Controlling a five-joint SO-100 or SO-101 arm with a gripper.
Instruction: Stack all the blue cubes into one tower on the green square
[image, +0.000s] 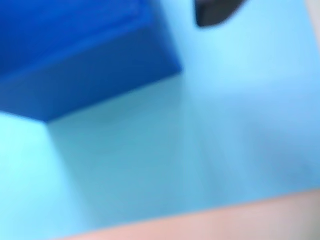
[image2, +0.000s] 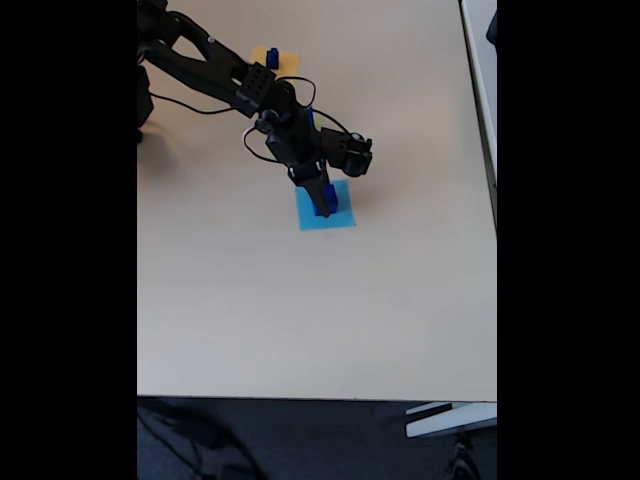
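Wrist view: close and blurred; large blue cube (image: 85, 60) filling the upper left, resting on the flat light-blue square (image: 210, 150), one vertical edge toward the lens; dark gripper fingertip (image: 217, 12) entering at the top edge, just right of the cube's upper corner; pale table (image: 240, 220) showing as a strip along the bottom. Second finger hidden, so contact with the cube not resolvable here. Fixed view: black arm (image2: 215, 70) reaching from the upper left down to the light-blue square (image2: 340, 218) near the table's centre; gripper (image2: 322, 200) pointing downward over that square, a dark-blue cube (image2: 324, 205) directly at its tip, apparently between or under the fingers. Claw state: spread, not yet pinching the cube; cannot tell whether closing, the fingers being too small and merged with the cube at this scale. Small blue cube (image2: 272, 57) sitting on the orange-yellow square (image2: 288, 62) well apart, toward the far table edge behind the arm. Green square not identifiable at this moment. Governing relation, as a judgement: cube immediately below the claw, essentially no lateral offset, cube without a long axis, so only a vertical move and a closing of the fingers across two opposite faces apparently required before any carry to the target patch.
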